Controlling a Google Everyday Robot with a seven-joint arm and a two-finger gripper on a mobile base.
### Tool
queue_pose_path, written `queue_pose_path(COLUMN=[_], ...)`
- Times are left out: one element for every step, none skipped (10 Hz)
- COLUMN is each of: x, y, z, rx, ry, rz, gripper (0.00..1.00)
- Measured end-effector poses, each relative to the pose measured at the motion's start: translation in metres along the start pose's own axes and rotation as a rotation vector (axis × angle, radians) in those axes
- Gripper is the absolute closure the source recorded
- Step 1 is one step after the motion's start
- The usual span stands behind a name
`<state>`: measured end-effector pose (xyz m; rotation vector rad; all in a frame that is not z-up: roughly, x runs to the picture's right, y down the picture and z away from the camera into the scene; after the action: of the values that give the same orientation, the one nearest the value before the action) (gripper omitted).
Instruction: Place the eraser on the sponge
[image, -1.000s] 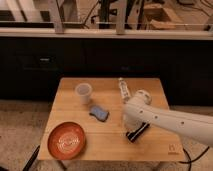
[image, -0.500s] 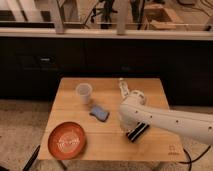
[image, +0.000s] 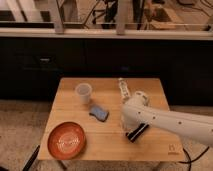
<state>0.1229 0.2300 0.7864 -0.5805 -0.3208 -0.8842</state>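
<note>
The blue sponge (image: 99, 113) lies flat near the middle of the wooden table (image: 105, 145). To its right, a dark oblong block, the eraser (image: 139, 132), rests on the tabletop. My white arm reaches in from the right, and the gripper (image: 130, 129) is down at the eraser's left end, largely hidden by the arm's bulky white link. The eraser sits about a hand's width right of and nearer than the sponge, and they do not touch.
A clear plastic cup (image: 83, 93) stands behind and to the left of the sponge. An orange plate (image: 66, 140) sits at the front left corner. A white bottle (image: 123, 89) lies at the back, just behind the arm. A dark counter wall runs behind the table.
The arm has shifted slightly left over the eraser. The eraser, sponge, cup and plate stay where they were.
</note>
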Motion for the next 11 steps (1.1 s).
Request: queue_pose_path(x=[0.007, 0.019, 0.032, 0.042, 0.049, 0.063, 0.069, 0.073, 0.077, 0.084, 0.093], y=[0.000, 0.002, 0.003, -0.001, -0.004, -0.002, 0.000, 0.001, 0.004, 0.011, 0.024], z=[-0.002, -0.006, -0.009, -0.011, -0.013, -0.015, -0.016, -0.018, -0.020, -0.021, -0.023], rx=[-0.004, -0.015, -0.032, -0.041, -0.043, -0.044, -0.043, -0.040, -0.032, -0.032, -0.034], ry=[0.004, 0.012, 0.027, 0.036, 0.037, 0.039, 0.031, 0.022, 0.007, 0.003, -0.009], rz=[0.017, 0.038, 0.054, 0.073, 0.087, 0.103, 0.113, 0.121, 0.138, 0.150, 0.173], gripper=[0.72, 0.64, 0.54, 0.42, 0.33, 0.22, 0.20, 0.20, 0.20, 0.20, 0.20])
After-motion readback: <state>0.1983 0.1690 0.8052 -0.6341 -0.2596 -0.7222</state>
